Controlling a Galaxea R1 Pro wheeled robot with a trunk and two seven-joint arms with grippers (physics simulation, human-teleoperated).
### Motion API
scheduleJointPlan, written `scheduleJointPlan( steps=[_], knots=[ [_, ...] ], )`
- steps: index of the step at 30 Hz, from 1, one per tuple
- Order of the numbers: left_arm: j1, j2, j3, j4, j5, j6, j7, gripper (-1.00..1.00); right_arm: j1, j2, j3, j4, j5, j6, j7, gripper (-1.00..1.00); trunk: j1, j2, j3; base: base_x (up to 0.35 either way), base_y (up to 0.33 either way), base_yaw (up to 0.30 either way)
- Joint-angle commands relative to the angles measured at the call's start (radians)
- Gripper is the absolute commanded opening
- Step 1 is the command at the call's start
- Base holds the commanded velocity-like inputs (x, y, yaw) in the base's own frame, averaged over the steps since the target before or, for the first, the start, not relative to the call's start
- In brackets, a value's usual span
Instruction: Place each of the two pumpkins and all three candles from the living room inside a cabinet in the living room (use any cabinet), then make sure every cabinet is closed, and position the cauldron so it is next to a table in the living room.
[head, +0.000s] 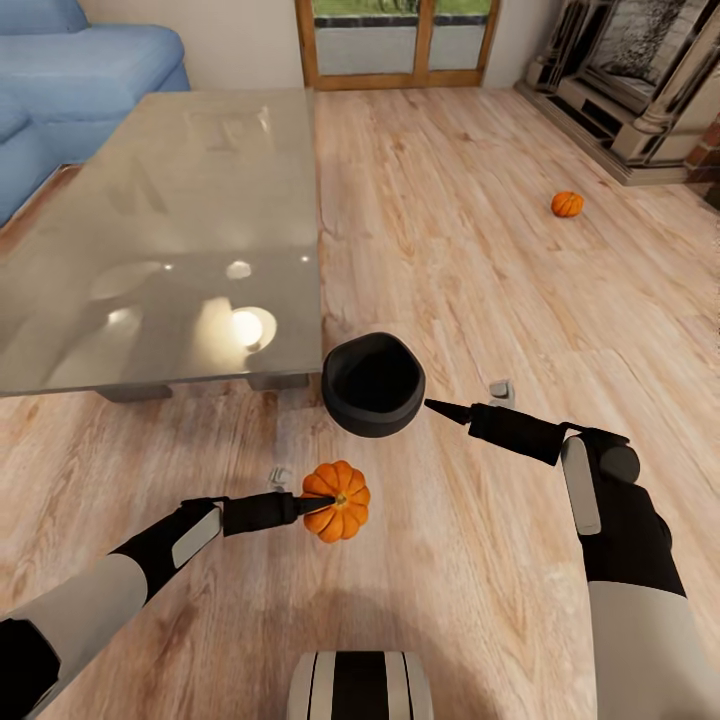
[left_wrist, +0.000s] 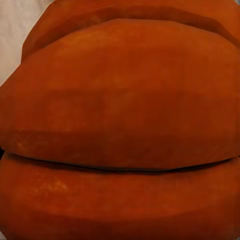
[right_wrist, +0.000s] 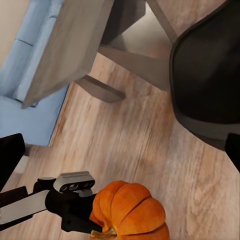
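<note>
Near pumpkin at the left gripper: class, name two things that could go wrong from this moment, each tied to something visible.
1. The left gripper meets the near pumpkin at one side, and the fingers' hold cannot be seen, so it may slip or roll away.
2. The right gripper points at the wall of the cauldron, which stands by the table corner; a nudge could push it off.
</note>
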Motion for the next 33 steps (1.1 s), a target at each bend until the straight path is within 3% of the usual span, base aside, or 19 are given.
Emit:
scheduleJointPlan(
  steps=[1,10,14,33],
  knots=[
    [-0.001,0.0,0.0,0.0,-0.001,0.0,0.0,-1.0,0.0,0.0,0.001,0.0,0.0,0.0,0.0,1.0,0.0,0.0,0.004,0.0,0.0,0.0],
    [-0.009,0.001,0.0,0.007,-0.001,0.004,0.0,-1.0,0.0,0.001,0.001,0.005,-0.002,0.0,0.001,1.0,-0.004,0.002,0.039,-0.009,0.0,0.0],
    [-0.009,0.001,0.0,0.007,-0.002,0.04,0.001,-1.0,0.0,0.001,0.002,0.006,-0.002,0.0,0.001,1.0,-0.006,0.003,0.054,-0.226,0.0,0.0],
    [-0.009,0.003,0.001,0.009,-0.001,0.043,0.0,-1.0,0.001,0.001,0.0,0.005,0.0,-0.001,0.001,1.0,-0.015,0.008,0.128,-0.028,0.0,0.0]
  ],
)
